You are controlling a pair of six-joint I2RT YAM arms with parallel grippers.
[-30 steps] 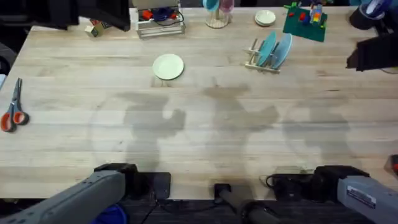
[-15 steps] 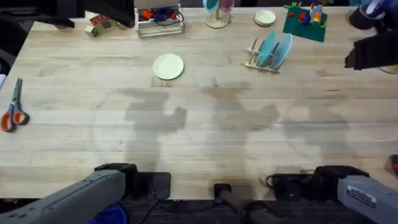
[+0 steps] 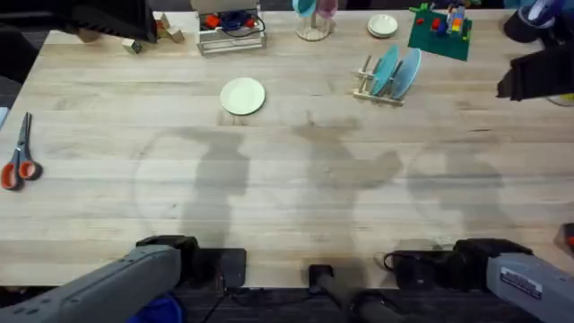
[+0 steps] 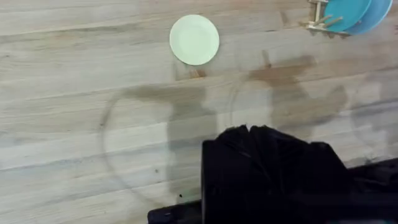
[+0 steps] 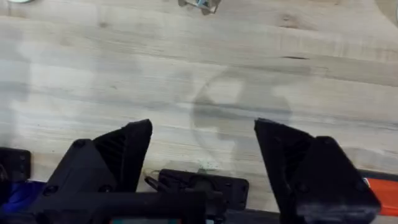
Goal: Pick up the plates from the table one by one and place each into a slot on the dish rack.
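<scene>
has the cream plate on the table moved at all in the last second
No. The cream plate lies flat at the same spot on the table, the same way left of the dish rack and below the wire basket.

pale cream-yellow plate (image 3: 243, 95), plain, no pattern. two teal-blue plates (image 3: 395, 72) in light wood dish rack (image 3: 366, 82). table (image 3: 287, 206) light natural wood, visible grain. scissors (image 3: 18, 154) with orange-red handles. right gripper (image 5: 205, 168) fingers black.

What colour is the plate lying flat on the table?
Pale cream-yellow plate, plain; clearest in the left wrist view.
</scene>
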